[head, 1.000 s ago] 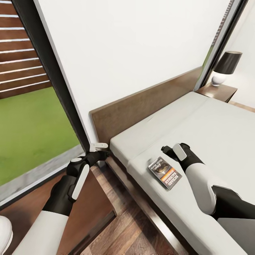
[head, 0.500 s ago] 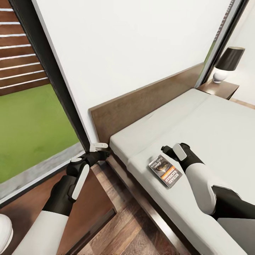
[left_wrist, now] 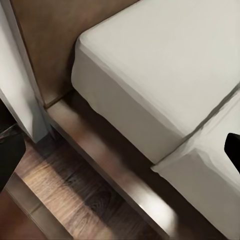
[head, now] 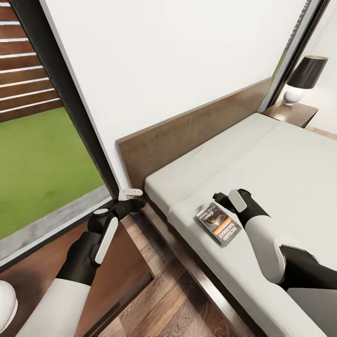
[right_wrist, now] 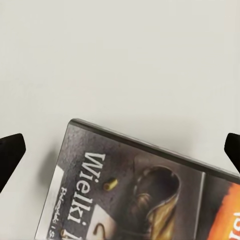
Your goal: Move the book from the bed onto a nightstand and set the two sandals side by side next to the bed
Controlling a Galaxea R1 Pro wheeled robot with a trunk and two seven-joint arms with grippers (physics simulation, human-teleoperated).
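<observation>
The book (head: 218,223) lies flat on the light grey mattress of the bed (head: 285,164), near its front edge, dark cover up with a golden picture and an orange band. My right gripper (head: 223,200) hovers open just past the book's far end. In the right wrist view the book (right_wrist: 140,192) lies below and between the spread fingertips (right_wrist: 11,154), which do not touch it. My left gripper (head: 131,195) is open and holds nothing, off the bed's corner by the headboard (head: 187,133). The sandals are out of view.
A dark brown nightstand top (head: 124,262) lies under my left arm beside the bed. A second nightstand (head: 291,112) with a black-shaded lamp (head: 305,77) stands at the far side. A tall dark-framed window (head: 70,107) is at left. Wood floor (left_wrist: 75,200) runs along the bed frame (left_wrist: 115,175).
The whole view has shifted slightly, so bed, book and lamp sit a little higher in the picture. The book now lies a bit closer to my right gripper. Both arms hold their pose.
</observation>
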